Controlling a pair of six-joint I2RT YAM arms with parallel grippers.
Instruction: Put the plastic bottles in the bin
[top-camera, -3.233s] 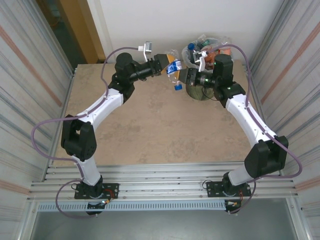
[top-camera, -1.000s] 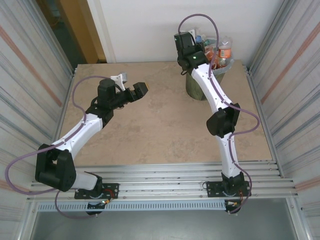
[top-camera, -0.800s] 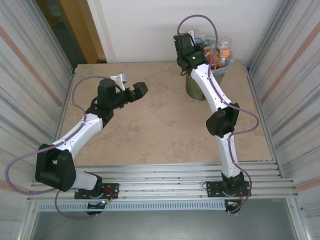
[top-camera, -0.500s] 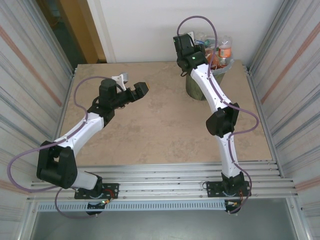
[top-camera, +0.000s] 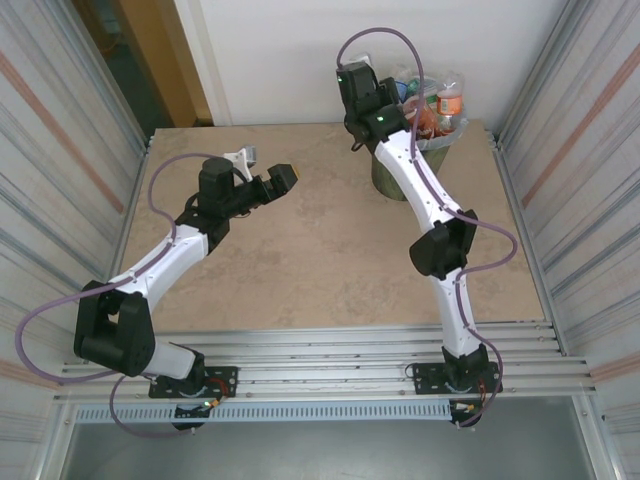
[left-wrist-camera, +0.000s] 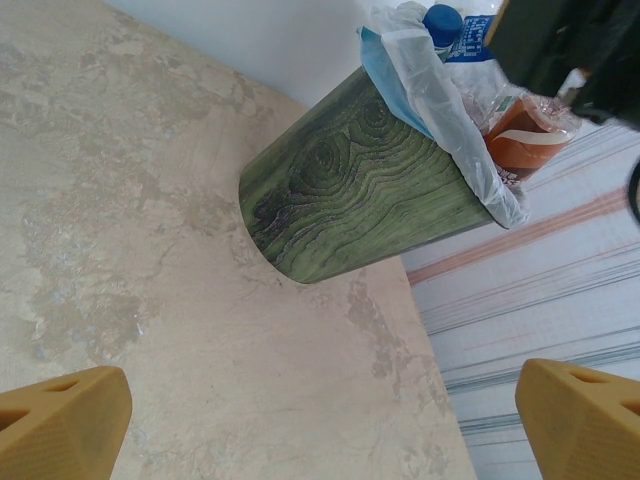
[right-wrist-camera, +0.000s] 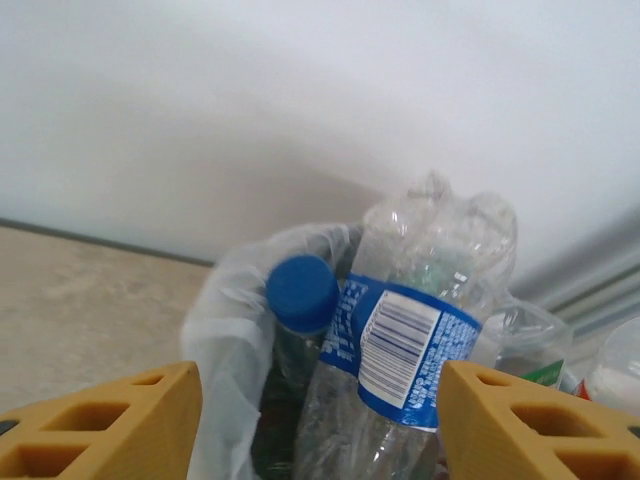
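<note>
Beige stone-look tabletop (top-camera: 330, 260) stretches out from the arm bases and carries no loose bottle that I can make out, from overhead or in the stretch the left wrist camera takes in. Over its left-middle hangs the left end effector (left-wrist-camera: 320, 425), yellow fingers spread wide with nothing between them, pointed towards the far right corner.

There stands the bin (left-wrist-camera: 350, 195), dark green with a wood-grain pattern, upright on the tabletop close to the back wall, with its clear liner bag (left-wrist-camera: 455, 120) folded over the rim. The plastic bottles (top-camera: 440, 105) are heaped in it, rising above the rim.

The right end effector (right-wrist-camera: 320, 415) hovers above the bin's left side, fingers apart. A blue-labelled bottle (right-wrist-camera: 410, 350) with a blue cap sits beyond them against the liner, and they do not appear to clamp it.

Judged from this, the job looks finished or all but so. Every bottle in sight is in the bin, though the arms hide some of the tabletop.
</note>
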